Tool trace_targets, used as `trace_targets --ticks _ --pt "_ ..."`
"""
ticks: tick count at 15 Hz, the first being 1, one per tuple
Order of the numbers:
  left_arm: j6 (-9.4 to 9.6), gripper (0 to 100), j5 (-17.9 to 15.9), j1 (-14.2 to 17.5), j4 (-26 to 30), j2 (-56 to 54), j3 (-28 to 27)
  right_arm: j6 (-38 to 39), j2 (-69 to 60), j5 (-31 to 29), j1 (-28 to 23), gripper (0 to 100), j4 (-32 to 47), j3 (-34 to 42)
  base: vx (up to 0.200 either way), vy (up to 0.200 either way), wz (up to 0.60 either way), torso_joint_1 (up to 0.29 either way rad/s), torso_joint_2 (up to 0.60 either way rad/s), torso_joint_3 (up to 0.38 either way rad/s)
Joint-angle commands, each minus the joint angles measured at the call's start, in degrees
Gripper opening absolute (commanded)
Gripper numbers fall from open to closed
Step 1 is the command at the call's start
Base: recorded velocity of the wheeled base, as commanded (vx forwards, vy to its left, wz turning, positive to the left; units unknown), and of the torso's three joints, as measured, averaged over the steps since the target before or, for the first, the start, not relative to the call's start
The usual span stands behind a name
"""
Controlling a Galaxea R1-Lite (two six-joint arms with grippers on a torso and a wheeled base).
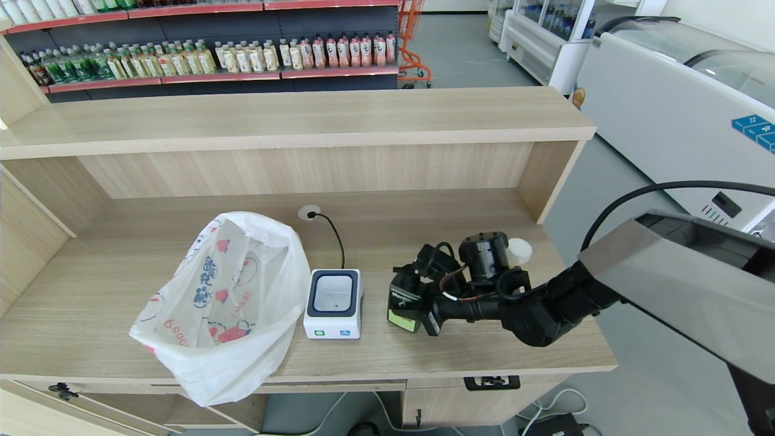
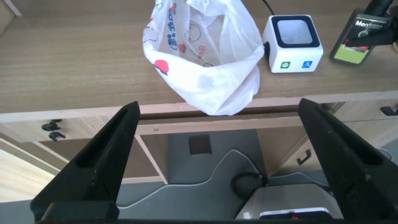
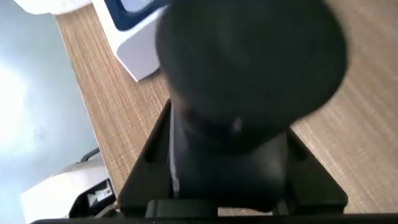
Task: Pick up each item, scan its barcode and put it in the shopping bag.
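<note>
A wooden counter [image 1: 460,357] holds the things. The white shopping bag [image 1: 224,297] with red pictures sits near the front left part of the counter. Its mouth is open at the top, and its bottom hangs a little over the front edge.

The small white scanner [image 1: 333,303] stands just beside the bag, near the middle of the front edge. Its dark window faces up. A black cable [image 1: 335,236] runs from the scanner to a hole farther back in the counter.

The right gripper [image 1: 418,303] is just to the right of the scanner, close to the front edge. It is closed tight around a dark bottle [image 1: 402,310] with a green label, and the jaws press on both sides of it. The bottle leans a bit. I cannot tell if it touches the counter.

A white round thing [image 1: 519,250] lies behind the right arm, near the right edge of the counter.

The left gripper [image 2: 217,168] hangs in front of the counter, higher than the front edge. Its jaws stand far apart and have nothing between them.
</note>
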Motion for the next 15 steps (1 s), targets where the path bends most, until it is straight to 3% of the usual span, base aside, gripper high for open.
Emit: trace_targets --ticks 1,5,11,15 --pt "0.00 100 0.01 -0.02 0.00 0.00 0.00 0.08 0.01 -0.11 -0.02 0 -0.16 0.04 0.000 0.000 0.00 0.000 0.00 0.000" --pt "0.00 100 0.01 -0.02 0.00 0.09 0.00 3.95 -7.64 -0.11 -0.89 0 0.19 4.26 0.000 0.000 0.00 0.000 0.00 0.000" --pt "0.00 100 0.01 -0.02 0.00 0.09 0.00 24.17 -24.78 -2.22 -1.68 0 0.28 9.36 0.000 0.000 0.00 0.000 0.00 0.000" --pt "0.00 100 0.01 -0.02 0.00 0.09 0.00 26.45 -34.36 -2.48 -7.31 0 2.74 11.38 0.000 0.000 0.00 0.000 0.00 0.000"
